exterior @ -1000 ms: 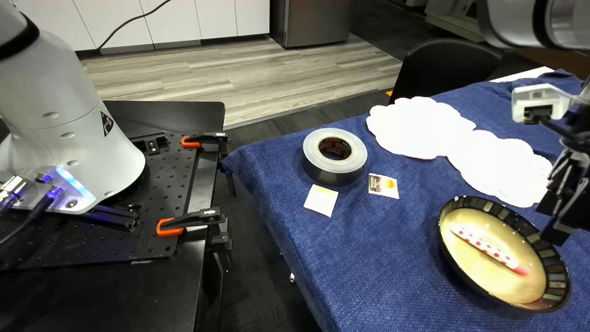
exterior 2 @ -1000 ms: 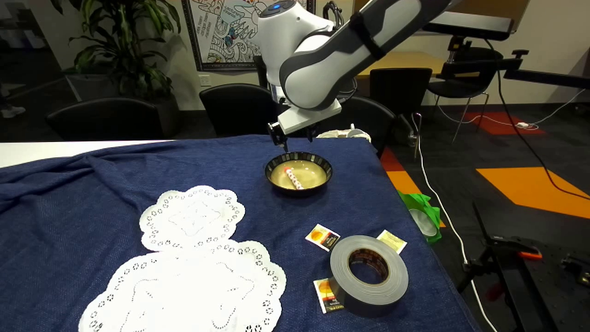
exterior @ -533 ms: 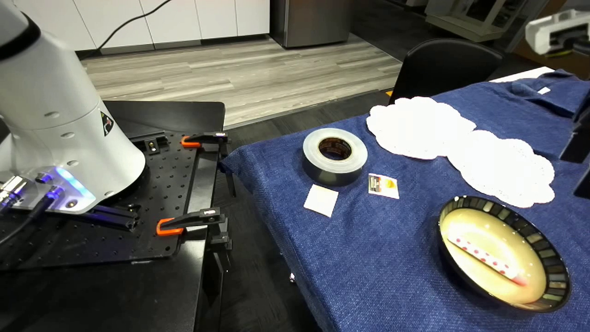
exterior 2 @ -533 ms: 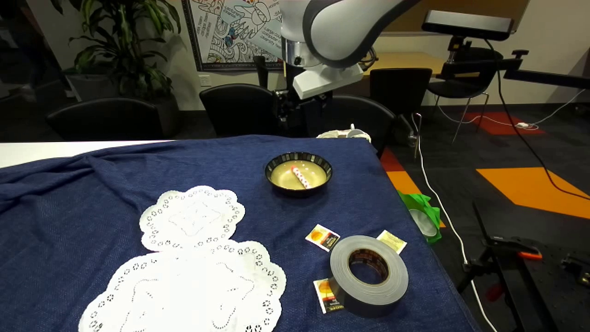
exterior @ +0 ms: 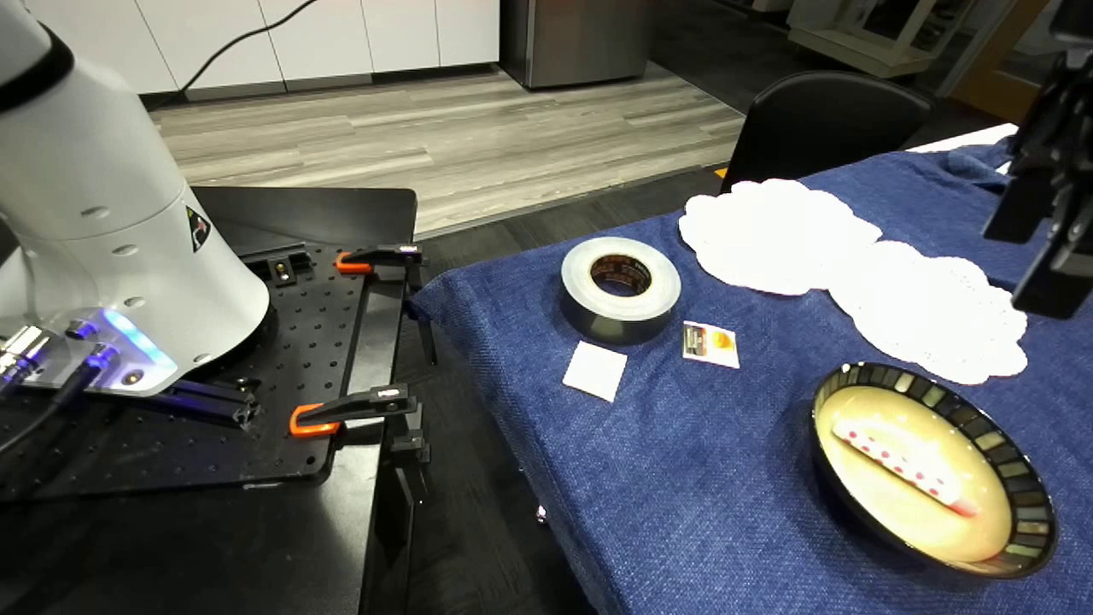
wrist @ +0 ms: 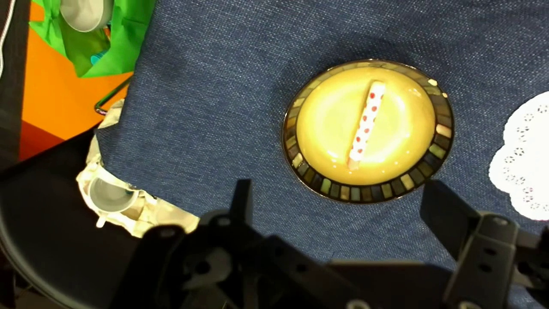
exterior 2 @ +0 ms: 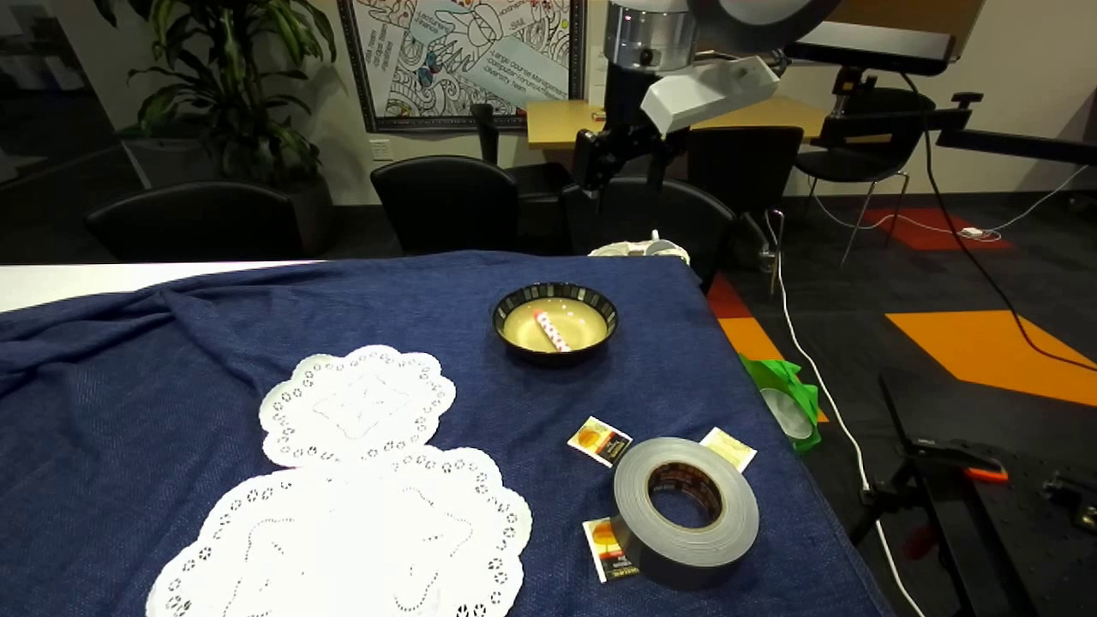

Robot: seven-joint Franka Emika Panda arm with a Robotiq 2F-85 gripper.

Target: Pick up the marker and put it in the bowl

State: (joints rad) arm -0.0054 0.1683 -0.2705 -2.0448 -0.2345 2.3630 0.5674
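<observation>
The marker (exterior: pixel 907 465) is a slim white stick with red-pink dots and a reddish tip. It lies inside the bowl, on its pale cream-yellow floor, in both exterior views (exterior 2: pixel 551 331) and in the wrist view (wrist: pixel 366 124). The bowl (exterior: pixel 1012 470) has a dark rim of tile-like flecks and stands on the blue cloth; it also shows in an exterior view (exterior 2: pixel 555 353) and in the wrist view (wrist: pixel 356 194). My gripper (wrist: pixel 339 187) is open and empty, fingers wide apart. It hangs well above the table, clear of the bowl, in both exterior views (exterior 2: pixel 624 178) (exterior: pixel 1025 265).
A grey tape roll (exterior 2: pixel 686 506) stands near several small sachets (exterior 2: pixel 600 441). White lace doilies (exterior 2: pixel 356 407) lie on the cloth. A green bag (wrist: pixel 124 47), a pale container with a cup (wrist: pixel 113 195) and a black chair (wrist: pixel 51 249) are by the table edge.
My gripper has risen away from the bowl, up and to the right in an exterior view. The marker has rolled slightly back and forth inside the bowl. The bowl has not moved.
</observation>
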